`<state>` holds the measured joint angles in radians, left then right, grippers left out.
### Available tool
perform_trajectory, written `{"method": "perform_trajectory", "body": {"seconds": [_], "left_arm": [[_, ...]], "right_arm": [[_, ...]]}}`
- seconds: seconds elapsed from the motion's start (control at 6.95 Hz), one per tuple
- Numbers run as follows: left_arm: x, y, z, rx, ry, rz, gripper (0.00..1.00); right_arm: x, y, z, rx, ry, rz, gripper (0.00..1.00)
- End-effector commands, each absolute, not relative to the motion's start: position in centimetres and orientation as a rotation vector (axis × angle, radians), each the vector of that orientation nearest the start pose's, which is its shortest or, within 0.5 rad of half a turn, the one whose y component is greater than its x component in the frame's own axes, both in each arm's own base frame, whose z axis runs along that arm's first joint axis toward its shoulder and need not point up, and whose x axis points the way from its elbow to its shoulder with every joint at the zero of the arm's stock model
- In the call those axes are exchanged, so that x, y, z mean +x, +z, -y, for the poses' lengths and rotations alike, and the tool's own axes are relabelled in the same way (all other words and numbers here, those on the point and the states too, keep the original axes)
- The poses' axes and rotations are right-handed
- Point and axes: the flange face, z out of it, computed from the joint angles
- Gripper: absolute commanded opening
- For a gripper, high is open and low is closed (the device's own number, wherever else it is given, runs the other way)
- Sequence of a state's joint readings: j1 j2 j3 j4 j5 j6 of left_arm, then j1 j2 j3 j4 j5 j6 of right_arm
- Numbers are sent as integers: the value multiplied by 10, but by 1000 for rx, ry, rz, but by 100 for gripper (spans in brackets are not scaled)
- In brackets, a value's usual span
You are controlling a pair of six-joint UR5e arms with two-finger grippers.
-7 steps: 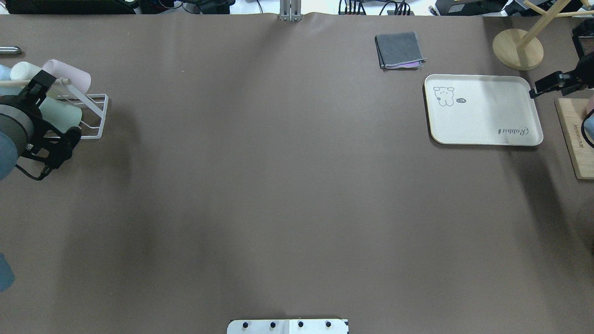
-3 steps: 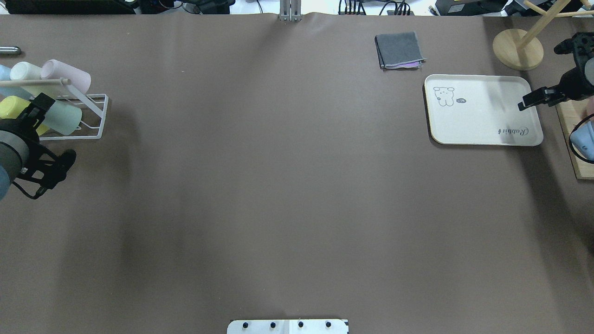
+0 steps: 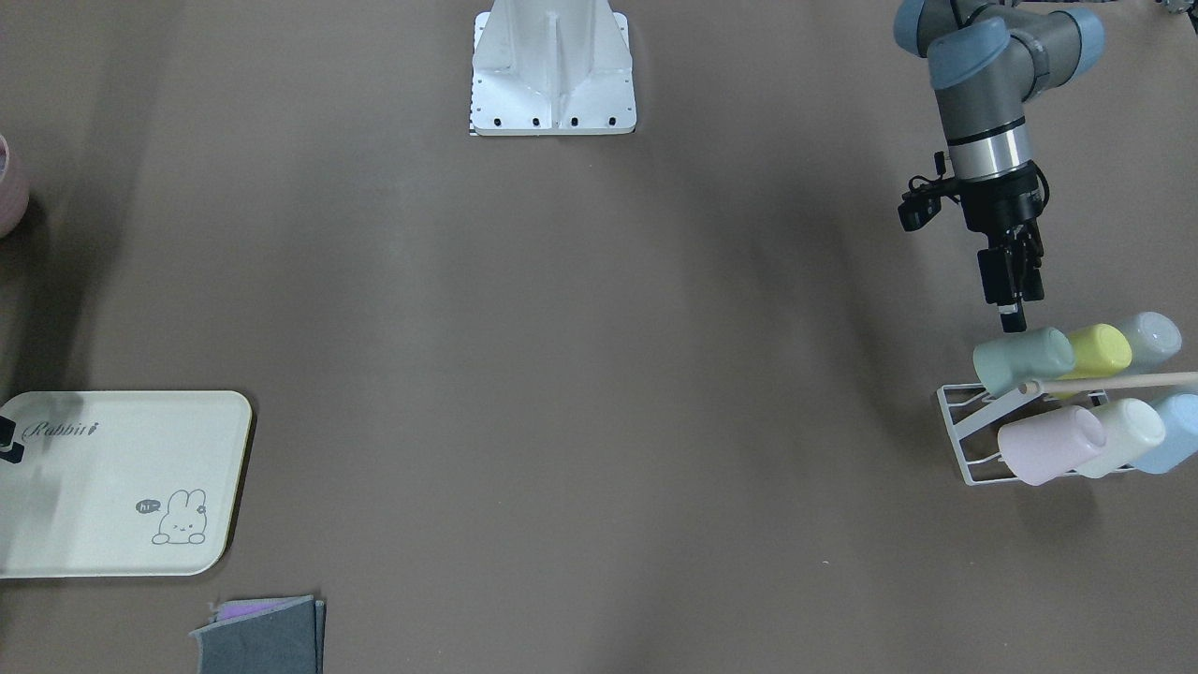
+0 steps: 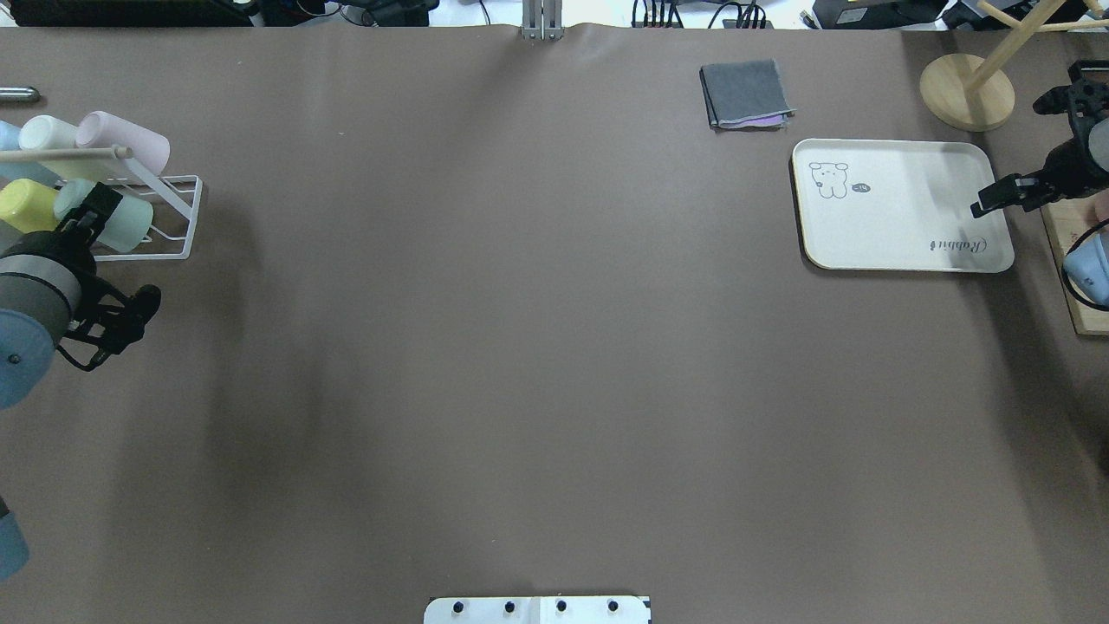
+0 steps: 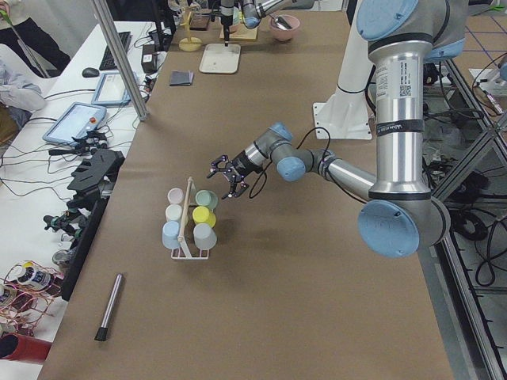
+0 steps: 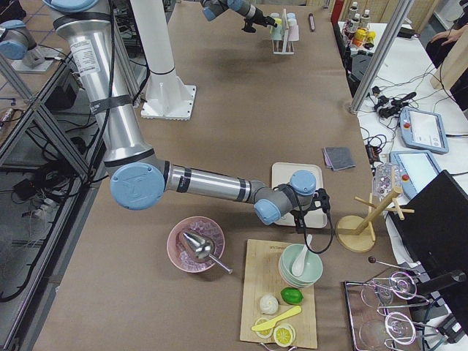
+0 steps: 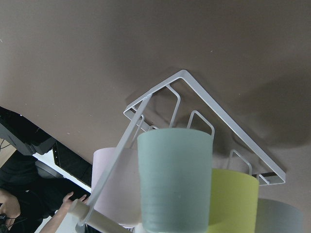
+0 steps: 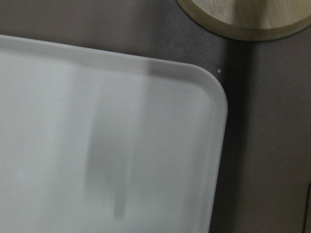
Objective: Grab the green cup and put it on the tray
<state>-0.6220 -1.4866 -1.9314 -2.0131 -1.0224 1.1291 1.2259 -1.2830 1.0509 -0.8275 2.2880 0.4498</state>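
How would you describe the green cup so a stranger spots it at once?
By the left arm stands a white wire rack of six pastel cups. The green cup ends the row nearer the robot, towards the table's middle. Its neighbours are a yellow cup and a pink cup; only it is green.

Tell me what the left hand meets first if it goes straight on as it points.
Most likely the green cup, resting on the wire rack just ahead of the left hand.
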Motion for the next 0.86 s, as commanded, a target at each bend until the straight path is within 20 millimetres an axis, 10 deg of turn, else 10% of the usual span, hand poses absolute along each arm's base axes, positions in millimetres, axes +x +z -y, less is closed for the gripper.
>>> {"method": "perform_trajectory", "body": {"seconds": [0.0,0.72], "left_arm": [[296,483,430,738,1729,724,98],[324,534,451,751,1700,780,98]], "right_arm": [[-148,684,611,157,-75,833,79],[-148,695,609,122,-61,825,55]]}}
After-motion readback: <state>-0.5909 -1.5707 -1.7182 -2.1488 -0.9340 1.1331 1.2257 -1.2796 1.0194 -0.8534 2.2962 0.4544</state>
